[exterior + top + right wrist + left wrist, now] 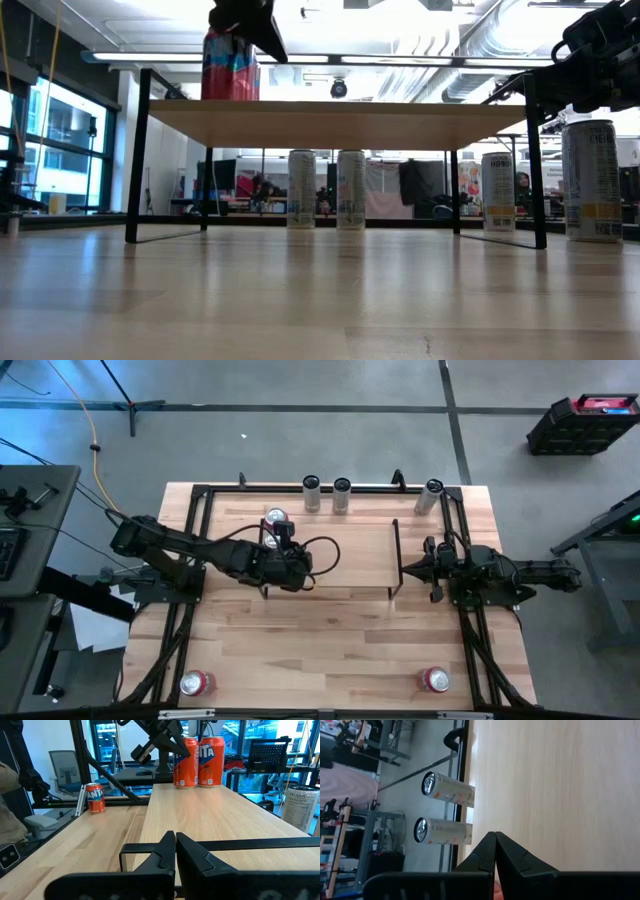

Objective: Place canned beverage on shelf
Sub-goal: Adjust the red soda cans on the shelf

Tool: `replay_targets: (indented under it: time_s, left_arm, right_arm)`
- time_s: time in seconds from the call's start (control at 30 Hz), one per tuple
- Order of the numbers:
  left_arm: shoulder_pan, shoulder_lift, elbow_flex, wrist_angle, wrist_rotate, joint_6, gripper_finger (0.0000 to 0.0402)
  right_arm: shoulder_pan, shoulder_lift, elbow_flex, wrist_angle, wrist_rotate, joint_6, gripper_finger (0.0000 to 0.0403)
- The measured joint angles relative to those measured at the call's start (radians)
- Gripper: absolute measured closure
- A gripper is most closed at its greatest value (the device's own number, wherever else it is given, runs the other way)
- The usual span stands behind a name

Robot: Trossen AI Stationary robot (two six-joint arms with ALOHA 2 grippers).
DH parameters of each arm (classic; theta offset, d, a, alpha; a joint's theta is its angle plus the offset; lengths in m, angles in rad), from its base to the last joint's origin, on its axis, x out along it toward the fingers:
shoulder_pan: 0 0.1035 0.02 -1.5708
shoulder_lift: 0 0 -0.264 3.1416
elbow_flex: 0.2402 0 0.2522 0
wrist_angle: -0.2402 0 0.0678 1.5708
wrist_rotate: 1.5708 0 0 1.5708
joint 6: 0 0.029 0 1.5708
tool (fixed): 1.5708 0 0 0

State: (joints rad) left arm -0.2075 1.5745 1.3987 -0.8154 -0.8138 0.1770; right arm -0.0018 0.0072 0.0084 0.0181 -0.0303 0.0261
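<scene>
Item: canned beverage (275, 518), upright on shelf (350, 555), far-left corner. Left pincer (268, 540) just beside it, pressed together, empty. Right pincer (408, 570) at shelf's right end, also pressed together, empty. Step: placement apparently done; next, withdraw without toppling.

"FANTA" on orange cans (186, 762); "CELSIUS" on white can (302, 806)

table (330, 640): shelf (350, 550), white cans (341, 494), red cans (196, 682) | shelf: orange cans (199, 755)

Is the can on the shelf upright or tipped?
Upright: the can stands on its base on the shelf, top rim facing up in the high view.
</scene>
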Motion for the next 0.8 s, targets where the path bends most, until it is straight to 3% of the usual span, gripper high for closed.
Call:
replay_targets:
  time_s: [0.47, 0.8]
  left_arm:
    - [-0.002, 0.0, -0.001, 0.005, -0.003, 0.012, 0.0401]
    - [-0.142, -0.069, -0.015, -0.051, 0.022, -0.029, 0.0401]
  right_arm:
    - [0.0, 0.0, 0.0, 0.0, 0.0, 0.0, 0.0402]
    - [0.0, 0.0, 0.0, 0.0, 0.0, 0.0, 0.0402]
